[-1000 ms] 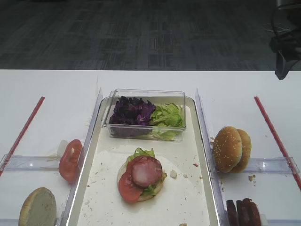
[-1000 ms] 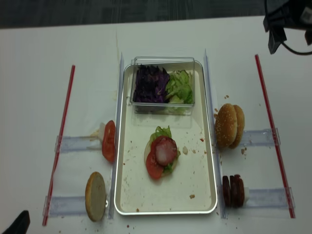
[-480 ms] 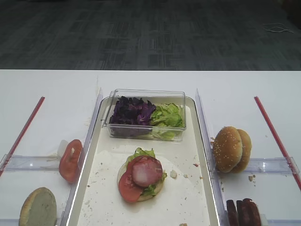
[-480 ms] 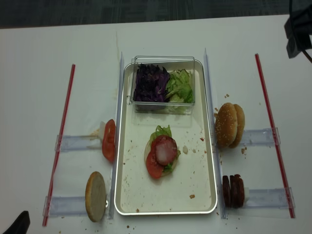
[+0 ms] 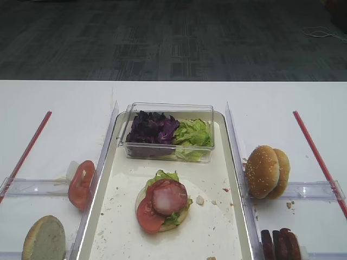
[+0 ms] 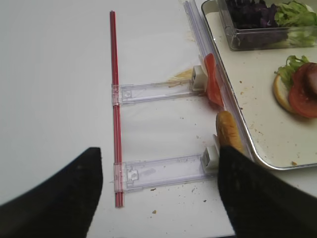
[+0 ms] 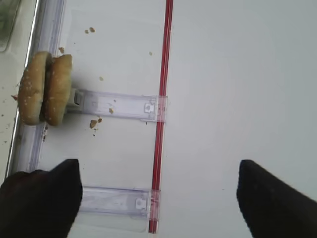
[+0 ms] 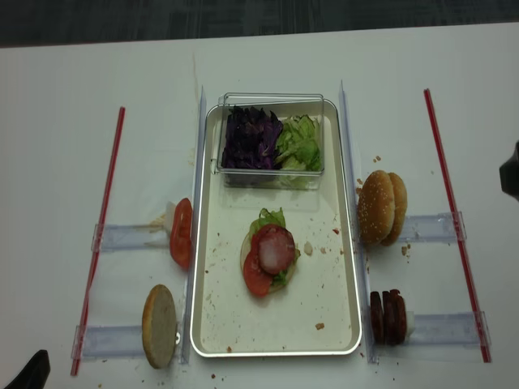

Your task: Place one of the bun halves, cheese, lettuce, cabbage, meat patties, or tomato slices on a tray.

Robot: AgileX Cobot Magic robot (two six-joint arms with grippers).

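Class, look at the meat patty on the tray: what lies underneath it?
Under the meat patty lie a tomato slice, lettuce and a pale bun half on the tray. How far they overlap beneath it is covered.

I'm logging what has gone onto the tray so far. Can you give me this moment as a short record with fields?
tray: cream-white, crumbs on it
stack on tray: bun base, lettuce, tomato slice, meat patty on top
clear box: at tray's far end, purple cabbage left, green leaves right
right of tray: two sesame bun halves on edge; meat patties nearer
left of tray: tomato slices; one bun half
right tool: open, empty
left tool: open, empty
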